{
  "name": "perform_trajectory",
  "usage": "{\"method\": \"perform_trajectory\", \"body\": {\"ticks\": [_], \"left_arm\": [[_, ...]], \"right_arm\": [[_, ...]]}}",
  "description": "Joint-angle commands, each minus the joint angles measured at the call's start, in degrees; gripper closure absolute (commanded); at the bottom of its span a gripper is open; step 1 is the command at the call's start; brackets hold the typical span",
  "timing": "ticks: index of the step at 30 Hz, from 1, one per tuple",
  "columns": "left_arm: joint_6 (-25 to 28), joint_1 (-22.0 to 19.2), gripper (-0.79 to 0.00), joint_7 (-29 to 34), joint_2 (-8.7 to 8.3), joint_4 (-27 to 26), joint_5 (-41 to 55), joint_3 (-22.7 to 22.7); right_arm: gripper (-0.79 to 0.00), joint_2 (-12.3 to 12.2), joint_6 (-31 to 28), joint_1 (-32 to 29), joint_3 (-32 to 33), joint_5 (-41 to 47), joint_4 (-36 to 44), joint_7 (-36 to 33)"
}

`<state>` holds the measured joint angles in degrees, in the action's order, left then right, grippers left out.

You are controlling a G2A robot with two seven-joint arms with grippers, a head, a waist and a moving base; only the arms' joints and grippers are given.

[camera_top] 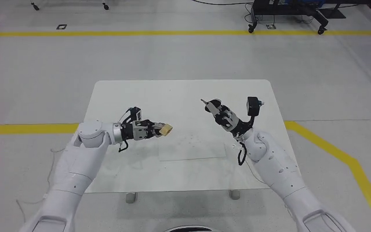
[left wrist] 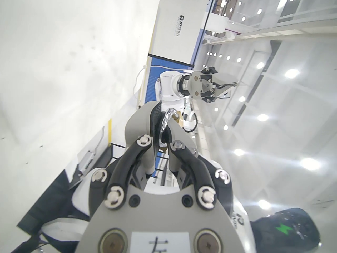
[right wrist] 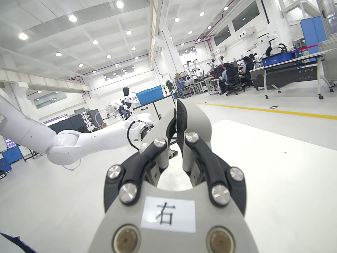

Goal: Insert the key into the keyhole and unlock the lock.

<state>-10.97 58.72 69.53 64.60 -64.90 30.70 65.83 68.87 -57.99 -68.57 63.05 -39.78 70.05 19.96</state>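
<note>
The left tool (camera_top: 155,129) is clenched on the brass lock (camera_top: 166,130), gripping it by its silver shackle (left wrist: 167,117) and holding it above the middle of the white bench (camera_top: 174,93). The right tool (camera_top: 213,108) is clamped on the key (camera_top: 204,102), whose thin blade sticks out past the fingertips. Lock and key are apart, with open bench between the 2 tools

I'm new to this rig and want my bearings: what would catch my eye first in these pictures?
The left gripper holds a brass lock over the white table, with the lock's body pointing toward the other arm. Facing it, with a clear gap between them, the right gripper pinches a thin key over the same table.
</note>
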Motion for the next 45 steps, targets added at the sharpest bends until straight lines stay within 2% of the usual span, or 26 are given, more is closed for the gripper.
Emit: {"method": "perform_trajectory", "body": {"ticks": [1, 6, 21, 22, 25, 28, 30, 32, 34, 37, 40, 43, 45], "left_arm": [[0.29, -2.62, 0.000, -0.63, 1.26, 2.78, 2.94, -3.07], [1.92, -7.70, 0.000, -1.04, 3.62, 7.54, 7.38, -7.35], [2.49, -8.18, 0.000, -0.20, 3.70, 7.72, 7.67, -7.39], [2.49, -8.18, 0.000, -0.20, 3.70, 7.72, 7.67, -7.39], [1.32, -7.76, 0.000, -2.66, 3.66, 7.57, 6.57, -7.56], [-3.72, -8.63, 0.000, -2.40, 3.75, 9.80, 7.77, -7.67], [-6.01, -9.44, 0.000, 0.06, 3.89, 10.44, 8.83, -8.06], [-8.04, -10.28, 0.000, 1.88, 3.94, 11.38, 8.48, -8.71], [-8.49, -10.90, 0.000, 2.58, 4.01, 12.33, 8.06, -9.15], [-8.48, -11.40, 0.000, 3.56, 4.24, 13.19, 8.17, -9.79], [-7.30, -11.86, 0.000, 3.27, 4.53, 13.59, 8.44, -10.18], [-0.94, -11.61, 0.000, -0.12, 4.83, 12.66, 8.64, -9.69], [3.02, -10.83, 0.000, -1.75, 4.98, 11.58, 8.94, -9.37]], "right_arm": [[0.000, -0.41, 0.00, -1.31, 1.72, 0.57, 1.19, -0.61], [0.000, -1.52, 0.18, -5.14, 6.03, 2.32, 5.92, -3.15], [0.000, -1.79, 0.52, -6.16, 7.03, 2.89, 7.35, -4.13], [0.000, -1.82, 2.44, -6.13, 7.32, 2.35, 7.26, -5.08], [0.000, -2.35, 8.21, -5.35, 9.27, -6.21, 10.38, -9.57], [0.000, -3.20, 11.25, -5.81, 11.32, -18.23, 16.16, -13.63], [0.000, -3.92, 11.61, -6.26, 12.47, -28.75, 21.09, -16.30], [0.000, -4.49, 9.53, -6.80, 12.83, -35.75, 25.33, -17.07], [0.000, -4.97, 7.44, -7.29, 13.37, -40.55, 28.40, -16.37], [0.000, -5.33, 7.35, -8.20, 13.86, -43.50, 31.08, -15.94], [0.000, -5.38, 7.13, -8.70, 13.23, -42.80, 30.86, -15.60], [0.000, -4.75, 8.17, -8.43, 11.27, -33.10, 26.16, -15.22], [0.000, -4.18, 10.59, -7.34, 9.35, -26.53, 22.51, -17.64]]}}
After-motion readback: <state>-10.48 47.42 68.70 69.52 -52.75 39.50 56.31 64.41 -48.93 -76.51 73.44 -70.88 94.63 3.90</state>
